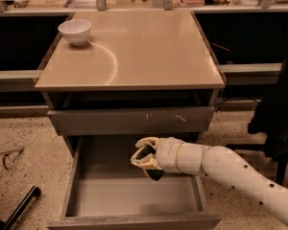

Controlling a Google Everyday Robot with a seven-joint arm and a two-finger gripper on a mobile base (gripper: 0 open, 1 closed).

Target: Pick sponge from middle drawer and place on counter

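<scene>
gripper point(143, 155) with cream jaws over grey open drawer point(134, 220), dark-green sponge point(156, 173), beige counter point(149, 47)

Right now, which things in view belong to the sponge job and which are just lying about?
Job: gripper, over the open drawer, shut on the sponge; counter.
Lying about: white bowl on the counter; scratched drawer front; glasses on the floor.
</scene>
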